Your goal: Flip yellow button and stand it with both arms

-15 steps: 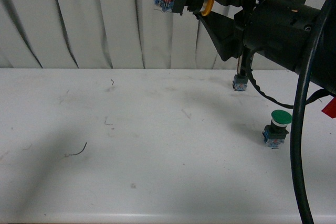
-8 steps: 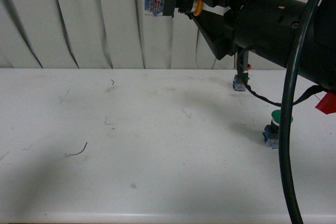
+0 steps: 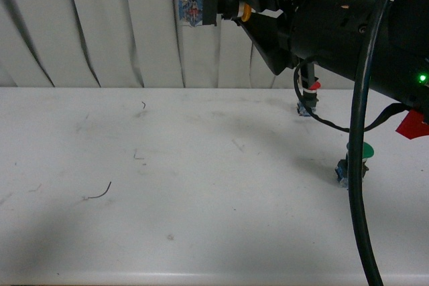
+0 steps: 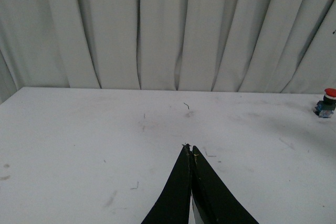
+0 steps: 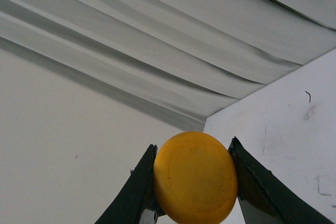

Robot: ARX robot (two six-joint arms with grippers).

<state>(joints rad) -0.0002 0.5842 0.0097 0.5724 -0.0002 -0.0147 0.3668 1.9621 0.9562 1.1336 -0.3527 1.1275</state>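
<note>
Front view | right gripper (image 3: 242, 6) clamps yellow button (image 3: 200, 3) by its cap, sideways, high over desk (image 3: 201, 165) far edge, blue base free | left gripper (image 4: 190, 148) pinched closed, empty | next: spread left jaws, take base squarely before right releases.

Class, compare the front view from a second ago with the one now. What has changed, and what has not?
The right gripper, shut on the yellow button, has carried it leftward in mid-air, blue base leading. The arm's cable now crosses the green button. Unchanged: the grip, and the green button and the red button stay put on the table.
</note>
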